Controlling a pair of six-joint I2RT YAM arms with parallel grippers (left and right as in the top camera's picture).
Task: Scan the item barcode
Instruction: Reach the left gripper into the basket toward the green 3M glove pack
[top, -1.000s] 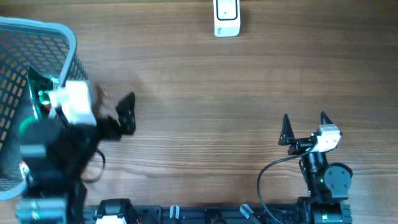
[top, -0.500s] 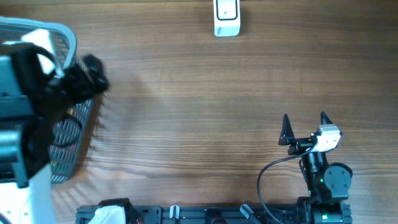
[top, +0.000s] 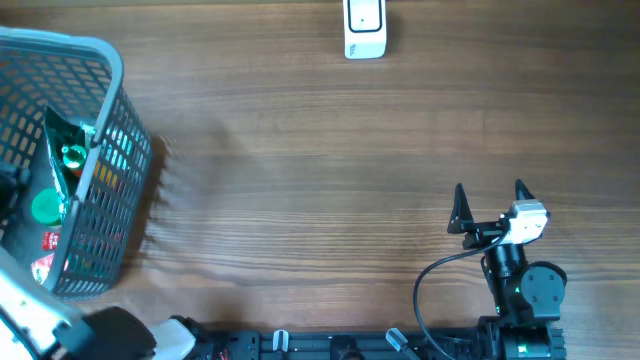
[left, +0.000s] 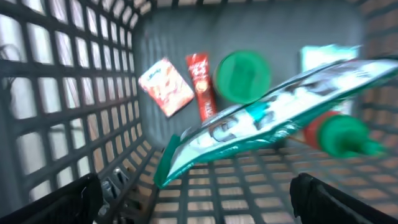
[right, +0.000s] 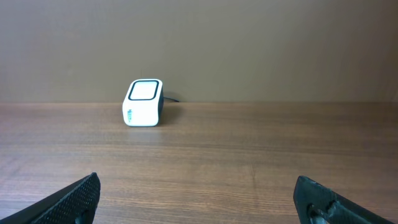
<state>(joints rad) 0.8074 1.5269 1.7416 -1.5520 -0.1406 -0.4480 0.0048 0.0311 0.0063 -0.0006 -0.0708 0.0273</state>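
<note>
The left tool hangs over the open top of the grey plastic mesh basket. Its 2 black fingers are spread wide at the lower corners of the blurred wrist view, with nothing gripped between them. Below and ahead of this tool, inside the basket, a long teal-and-white foil pouch lies tilted across the other goods, its near end down against the mesh wall. Beyond the pouch, a small red-and-white flat packet lies to the left, with a narrow red sachet just beside it and a round green lid next along. To the tool's right, a red bottle with a green cap lies partly under the pouch. In the overhead view only a white-and-black part of the left arm shows, at the near left corner beside the basket.

The basket stands at the left end of the brown wooden worktop, well apart from the right tool. The white box-shaped barcode scanner stands at the far edge, ahead of the right tool and somewhat to its left, well apart from it. The right tool sits low near the front edge, its 2 fingers wide apart and empty, pointing toward the far side.
</note>
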